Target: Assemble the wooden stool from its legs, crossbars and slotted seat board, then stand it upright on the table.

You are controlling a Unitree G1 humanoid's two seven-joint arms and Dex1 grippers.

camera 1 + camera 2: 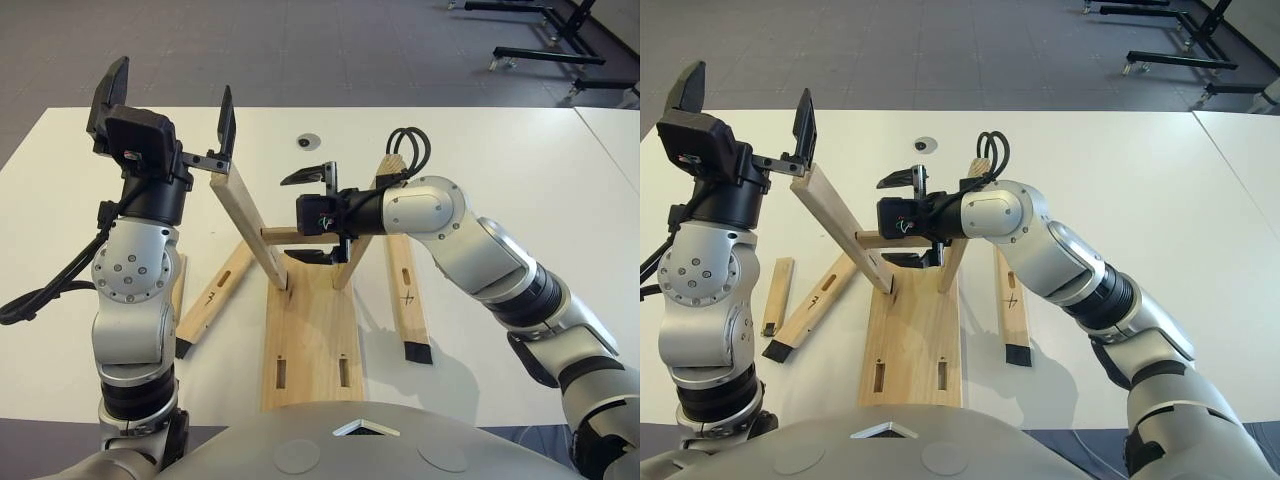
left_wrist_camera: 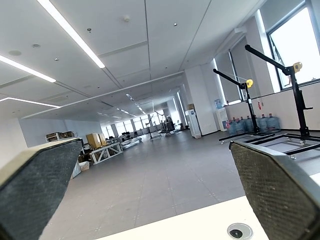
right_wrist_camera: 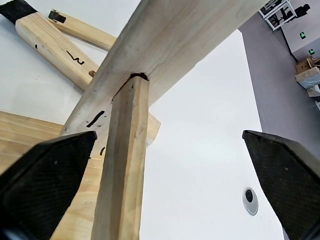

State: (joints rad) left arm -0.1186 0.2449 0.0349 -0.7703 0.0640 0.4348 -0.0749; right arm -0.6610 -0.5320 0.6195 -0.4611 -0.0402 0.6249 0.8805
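Observation:
The slotted seat board lies flat at the table's near edge. Two legs stand in it, leaning apart: one to the left, one to the right. A short crossbar joins them. My right gripper is open, its fingers above and below the crossbar where it enters the left leg. My left gripper is open and points upward, holding nothing. The left leg's top sits just under one finger's base. Whether they touch is unclear.
Two loose legs with black feet lie on the table, one left of the board and one right. A short bar lies further left. A round grommet is set in the table behind. Black frames stand on the floor.

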